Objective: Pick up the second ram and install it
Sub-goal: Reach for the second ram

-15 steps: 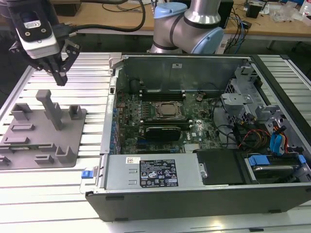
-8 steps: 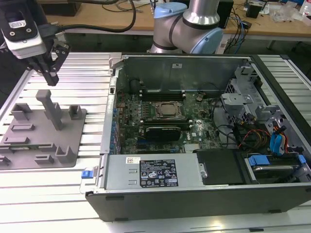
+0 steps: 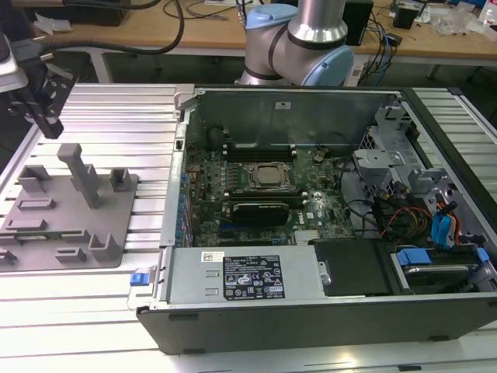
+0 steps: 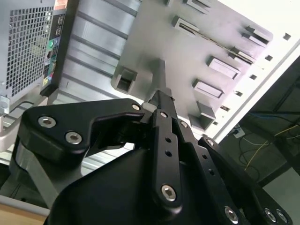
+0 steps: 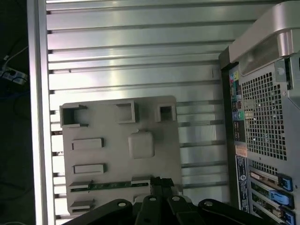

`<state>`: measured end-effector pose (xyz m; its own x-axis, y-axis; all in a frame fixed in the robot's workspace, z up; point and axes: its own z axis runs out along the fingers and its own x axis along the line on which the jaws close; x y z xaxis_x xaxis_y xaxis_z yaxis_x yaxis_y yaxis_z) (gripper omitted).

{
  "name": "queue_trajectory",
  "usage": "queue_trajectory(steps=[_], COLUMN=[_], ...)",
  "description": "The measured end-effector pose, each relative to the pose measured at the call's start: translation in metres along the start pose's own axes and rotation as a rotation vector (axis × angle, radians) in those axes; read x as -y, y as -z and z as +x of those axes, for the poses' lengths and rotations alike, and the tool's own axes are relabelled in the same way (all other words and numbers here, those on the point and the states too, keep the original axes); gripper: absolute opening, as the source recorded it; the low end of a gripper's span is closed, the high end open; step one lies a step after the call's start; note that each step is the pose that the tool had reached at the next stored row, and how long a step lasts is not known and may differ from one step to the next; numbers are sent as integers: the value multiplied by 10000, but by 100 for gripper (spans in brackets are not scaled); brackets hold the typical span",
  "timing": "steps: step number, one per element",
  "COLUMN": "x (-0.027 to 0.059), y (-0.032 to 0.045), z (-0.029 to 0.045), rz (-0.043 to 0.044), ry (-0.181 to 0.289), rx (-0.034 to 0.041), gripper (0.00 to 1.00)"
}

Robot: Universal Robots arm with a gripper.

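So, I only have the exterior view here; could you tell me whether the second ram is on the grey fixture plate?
Observer: Yes. In the first wrist view the second ram stands on edge in a slot of the grey fixture plate, showing as a thin green strip.
Operator: Thank you. And what is nearest to it?
Observer: The plate's holders, which sit at the ends of the stick in that view. The hand is well above it and does not touch it.
Operator: Understood. Could you also describe the back of the machine, please?
Observer: In the first wrist view the computer case turns its rear panel toward the plate, with a perforated grille and coloured ports beside it.
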<state>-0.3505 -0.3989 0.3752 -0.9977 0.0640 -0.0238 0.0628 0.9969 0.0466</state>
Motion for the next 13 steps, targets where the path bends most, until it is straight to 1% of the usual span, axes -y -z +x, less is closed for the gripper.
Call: queue_trajectory(steps=[4,6,7,8,11,12,13], x=[6,10,12,15,21,25,27], y=[-26,-39,-43,-49,-56,-58,-59], z=[77,129,158,205,290,344,377], rz=[0,0,0,0,0,1,0], ry=[0,0,0,1,0,0,0], rx=[0,-1,0,0,0,-2,-1], gripper=[8,8,8,8,8,8,8])
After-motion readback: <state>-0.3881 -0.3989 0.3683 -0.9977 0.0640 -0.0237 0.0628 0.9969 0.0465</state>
